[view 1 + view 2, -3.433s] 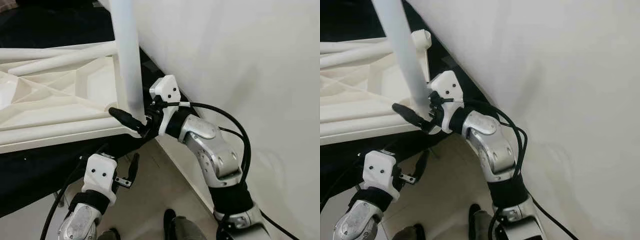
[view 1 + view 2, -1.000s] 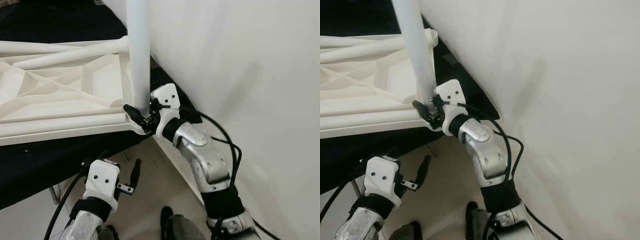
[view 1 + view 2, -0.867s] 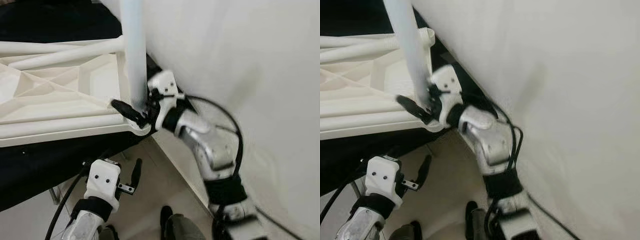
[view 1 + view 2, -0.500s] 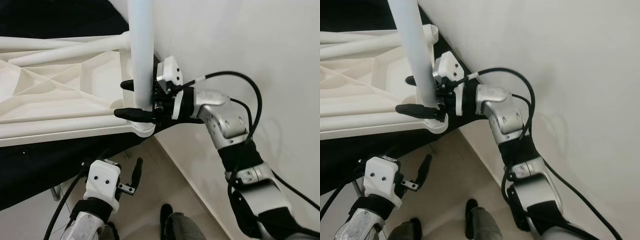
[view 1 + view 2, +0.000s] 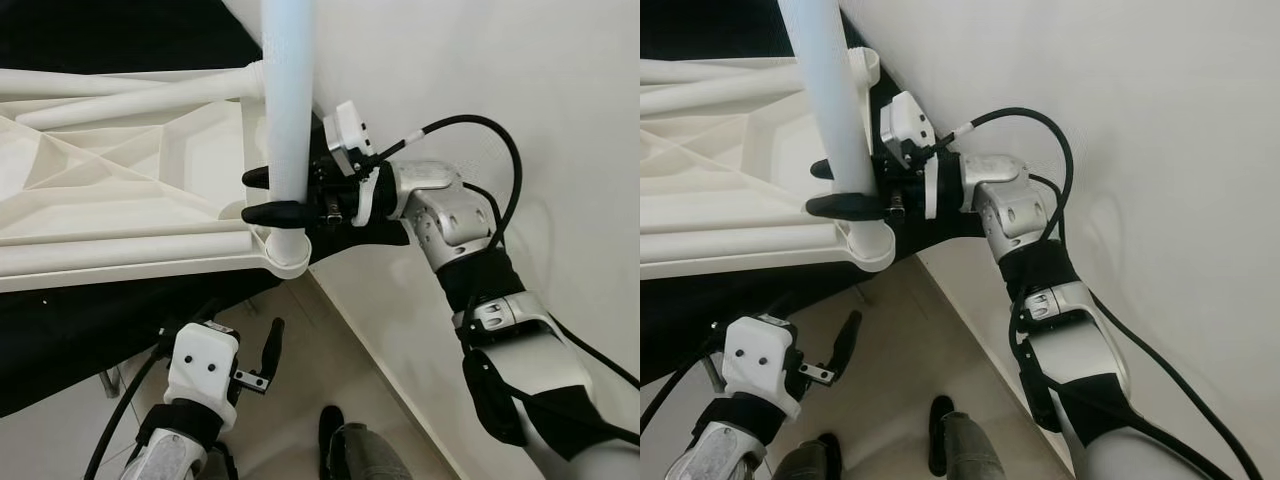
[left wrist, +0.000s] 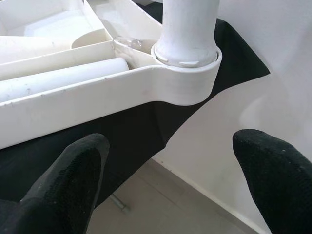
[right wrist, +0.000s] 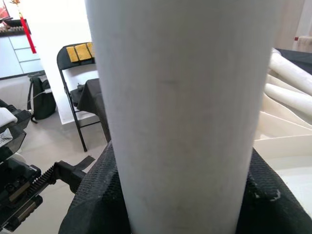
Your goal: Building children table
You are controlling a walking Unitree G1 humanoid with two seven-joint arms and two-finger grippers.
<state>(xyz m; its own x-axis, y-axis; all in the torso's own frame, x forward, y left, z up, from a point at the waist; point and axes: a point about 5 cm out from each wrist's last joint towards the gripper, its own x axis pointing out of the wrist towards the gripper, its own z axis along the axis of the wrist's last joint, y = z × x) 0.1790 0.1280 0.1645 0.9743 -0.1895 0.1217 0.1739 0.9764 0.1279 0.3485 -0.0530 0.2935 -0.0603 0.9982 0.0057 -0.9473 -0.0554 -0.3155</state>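
Right claw clamped on the upright table leg at the corner socket.

I have the right claw [image 5: 272, 196] reaching in from the wall side, its two black fingers [image 5: 275, 213] closed around the white table leg [image 5: 287, 110] just above the round corner socket [image 5: 287, 255] of the upturned white tabletop [image 5: 120, 200]. The leg stands upright, seated in that socket; in the right wrist view it sits squarely between the fingers. The tabletop lies underside-up on a black cloth [image 5: 110, 320], with other white legs [image 5: 120, 100] lying across its far edge. My left claw [image 5: 262, 355] hangs low below the tabletop's edge over the tiled floor [image 5: 290, 400], its fingers apart and holding nothing, pointed up at the socket. A white wall [image 5: 500, 100] runs close along the right.
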